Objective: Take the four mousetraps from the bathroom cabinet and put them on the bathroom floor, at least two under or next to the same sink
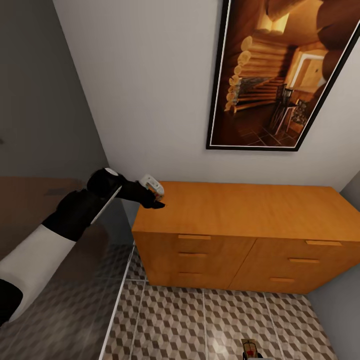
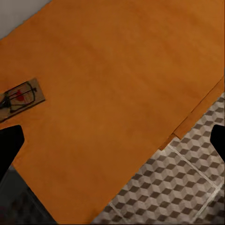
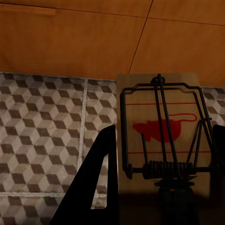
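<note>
The left gripper (image 1: 156, 199) hangs over the left end of the cabinet (image 1: 240, 210), its fingers (image 2: 9, 145) spread wide and holding nothing. One mousetrap (image 2: 21, 97) lies flat on the cabinet top just beside it, close to the wall side. The right gripper (image 3: 159, 187) has its jaws closed on a second mousetrap (image 3: 161, 136) — red mark up, spring toward the fingers — held above the bathroom floor (image 1: 200, 320) in front of the drawer fronts; that trap also shows at the near edge of the head view (image 1: 250, 348). A framed picture (image 1: 280, 75) hangs on the wall above the cabinet. A grey panel (image 1: 55, 295) stands at the left — near the left arm.
</note>
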Tool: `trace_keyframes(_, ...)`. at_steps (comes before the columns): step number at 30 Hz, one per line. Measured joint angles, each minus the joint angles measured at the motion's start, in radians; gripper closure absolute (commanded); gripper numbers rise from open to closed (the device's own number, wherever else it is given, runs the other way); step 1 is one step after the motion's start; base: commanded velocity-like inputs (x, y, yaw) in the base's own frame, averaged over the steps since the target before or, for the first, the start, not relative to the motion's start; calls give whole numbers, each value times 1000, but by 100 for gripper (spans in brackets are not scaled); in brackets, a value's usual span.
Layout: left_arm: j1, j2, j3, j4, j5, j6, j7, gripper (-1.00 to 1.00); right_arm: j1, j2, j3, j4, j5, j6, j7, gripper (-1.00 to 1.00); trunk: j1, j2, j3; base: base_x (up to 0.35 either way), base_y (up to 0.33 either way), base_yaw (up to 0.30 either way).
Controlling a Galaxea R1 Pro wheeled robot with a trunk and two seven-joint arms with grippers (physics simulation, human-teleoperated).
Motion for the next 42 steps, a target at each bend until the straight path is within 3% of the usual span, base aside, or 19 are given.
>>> trace_keyframes(3,0,-16,1,-1,-94,4,-12,-100,0,0,0,0,0,0,0,100,0,0,0,0,0,0)
trace_keyframes(4,0,-31,4,1,-152,3,-31,-100,0,0,0,0,0,0,0,100,0,0,0,0,0,0)
trace_keyframes(7,0,-51,18,4,-231,1,-54,-100,0,0,0,0,0,0,0,100,0,0,0,0,0,0)
trace_keyframes(8,0,-65,32,6,-282,-1,-61,-100,0,0,0,0,0,0,0,100,0,0,0,0,0,0)
trace_keyframes(9,0,-73,39,7,-311,-1,-64,-100,0,0,0,0,0,0,0,100,0,0,0,0,0,0)
trace_keyframes(10,0,-89,50,8,-373,-2,-66,-100,0,0,0,0,0,0,0,100,0,0,0,0,0,0)
trace_keyframes(12,0,-108,57,9,-446,-2,-67,-100,0,0,0,0,0,0,0,100,0,0,0,0,0,0)
trace_keyframes(13,0,-129,62,10,-525,-2,-68,-100,0,0,0,0,0,0,0,100,0,0,0,0,0,0)
trace_keyframes(14,0,-140,64,10,-569,-3,-68,-100,0,0,0,0,0,0,0,100,0,0,0,0,0,0)
trace_keyframes(15,0,-163,66,13,-657,-3,-68,-100,0,0,0,0,0,0,0,100,0,0,0,0,0,0)
trace_keyframes(17,0,-189,69,18,-752,-4,-67,-100,0,0,0,0,0,0,0,100,0,0,0,0,0,0)
trace_keyframes(18,0,-214,70,24,-841,-4,-64,-100,0,0,0,0,0,0,0,100,0,0,0,0,0,0)
trace_keyframes(19,-1,-226,70,26,-886,-5,-60,-100,0,0,0,0,0,0,0,100,0,0,0,0,0,0)
trace_keyframes(20,-1,-248,73,30,-962,-5,-49,-100,0,0,0,0,0,0,0,100,0,0,0,0,0,0)
trace_keyframes(24,-1,-284,82,47,-1101,-5,20,-100,0,0,0,0,0,0,0,100,0,0,0,0,0,0)
trace_keyframes(27,0,-306,85,65,-1152,-6,117,-100,0,0,1,0,0,0,0,100,0,0,0,0,0,0)
trace_keyframes(33,-1,-321,88,72,-1174,-6,222,-100,0,0,1,0,0,0,0,100,0,0,0,0,0,0)
trace_keyframes(38,0,-323,126,77,-1168,-8,217,-100,0,1,1,0,0,0,0,100,0,0,0,0,0,0)
trace_keyframes(42,-1,-320,171,82,-1163,-43,141,-100,0,0,1,0,0,0,0,100,0,0,0,0,0,0)
